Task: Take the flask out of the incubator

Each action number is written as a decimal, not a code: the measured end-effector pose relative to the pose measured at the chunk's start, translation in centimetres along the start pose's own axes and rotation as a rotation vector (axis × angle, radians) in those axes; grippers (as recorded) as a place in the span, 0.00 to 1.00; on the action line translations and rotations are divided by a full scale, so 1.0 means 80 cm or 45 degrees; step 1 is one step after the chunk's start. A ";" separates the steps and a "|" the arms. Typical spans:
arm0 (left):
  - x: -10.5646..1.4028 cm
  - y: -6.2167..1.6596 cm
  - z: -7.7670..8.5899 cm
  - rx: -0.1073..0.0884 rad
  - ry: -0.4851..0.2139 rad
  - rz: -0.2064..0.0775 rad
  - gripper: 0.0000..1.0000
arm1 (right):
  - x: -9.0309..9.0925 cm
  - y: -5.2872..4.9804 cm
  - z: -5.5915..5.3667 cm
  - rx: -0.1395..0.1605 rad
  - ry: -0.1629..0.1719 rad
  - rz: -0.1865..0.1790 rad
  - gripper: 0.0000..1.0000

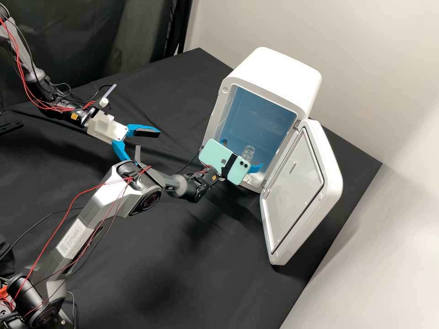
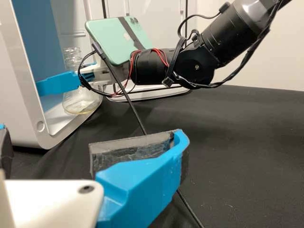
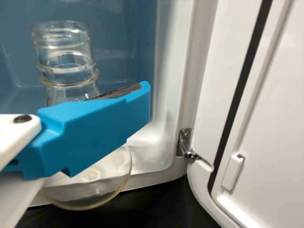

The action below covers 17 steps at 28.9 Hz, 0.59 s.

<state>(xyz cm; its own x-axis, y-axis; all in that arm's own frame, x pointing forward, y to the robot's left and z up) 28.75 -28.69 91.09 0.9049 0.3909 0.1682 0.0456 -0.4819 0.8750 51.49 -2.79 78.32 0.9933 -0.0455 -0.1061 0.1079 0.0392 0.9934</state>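
1. The white incubator (image 1: 274,73) stood at the far right of the black bench (image 1: 183,256). Its door (image 1: 297,183) was swung wide open on the right-hand hinge (image 3: 186,145), showing a blue chamber inside.
2. The flask (image 3: 64,61), clear glass with a ribbed neck, no cap and a yellowish tint round its base, was inside the chamber. It sat low at the front lip of the floor, on the hinge side.
3. The right gripper (image 1: 252,165) was in the incubator's opening, right against the flask at shoulder height. Whether it was clamped on the glass or only lying alongside could not be told.
4. A mint-green smartphone (image 1: 224,161) was strapped with a black band to the right arm's wrist, just outside the opening. A black cable ran from it, and red wires (image 1: 91,192) trailed back along the arm.
5. The left gripper (image 1: 137,141) hung above the bench well to the left of the incubator. Its two blue fingers were spread apart and held nothing.
6. A white label (image 1: 71,237) ran along the right arm's lower link, but its print was too small to read. No other writing on the incubator or flask could be made out.
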 end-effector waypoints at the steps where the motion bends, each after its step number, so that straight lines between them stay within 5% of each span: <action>1: 0.000 0.0000 0.000 0.000 0.000 0.000 1.00 | 0.000 -0.001 -0.001 0.000 0.002 -0.002 1.00; 7: 0.000 0.0000 0.000 0.000 0.000 0.000 1.00 | -0.001 -0.003 0.001 0.000 -0.005 -0.008 1.00; 8: 0.000 0.0000 0.000 0.000 0.000 0.000 1.00 | -0.001 -0.003 0.001 0.000 -0.005 -0.008 0.00; 17: 0.000 0.0000 0.000 0.000 0.000 0.000 1.00 | -0.001 -0.003 0.000 0.025 0.001 -0.015 0.00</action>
<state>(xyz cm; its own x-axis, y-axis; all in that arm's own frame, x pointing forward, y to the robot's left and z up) 28.75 -28.69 91.09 0.9049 0.3909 0.1682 0.0456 -0.4819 0.8750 51.40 -2.81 78.07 0.9920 -0.0453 -0.1180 0.1189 0.0188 0.9927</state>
